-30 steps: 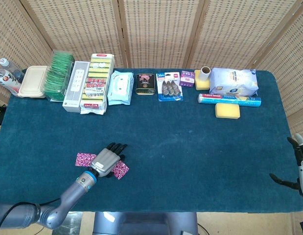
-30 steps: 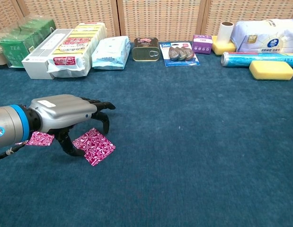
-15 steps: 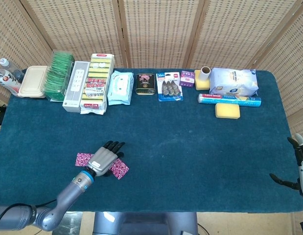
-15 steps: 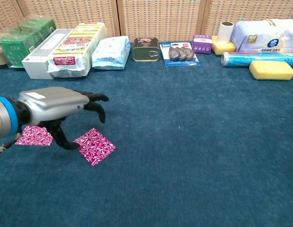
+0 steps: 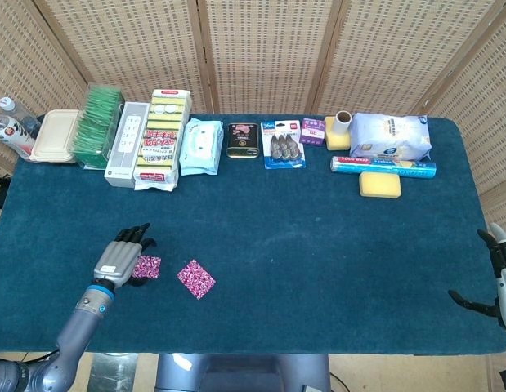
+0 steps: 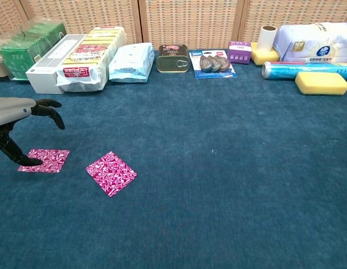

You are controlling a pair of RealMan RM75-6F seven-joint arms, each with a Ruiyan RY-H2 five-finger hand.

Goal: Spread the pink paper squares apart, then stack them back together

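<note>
My left hand (image 5: pixel 120 260) hovers with its dark fingers spread and curled, one fingertip (image 6: pixel 28 161) just above the near edge of the left pink paper square (image 6: pixel 44 159), a thin flat sheet with a white swirl print. The second pink square (image 6: pixel 111 172) lies apart to its right, turned like a diamond on the napped blue tablecloth (image 5: pixel 318 237). My right hand (image 5: pixel 495 282) hovers at the table's far right edge, fingers apart, holding nothing.
</note>
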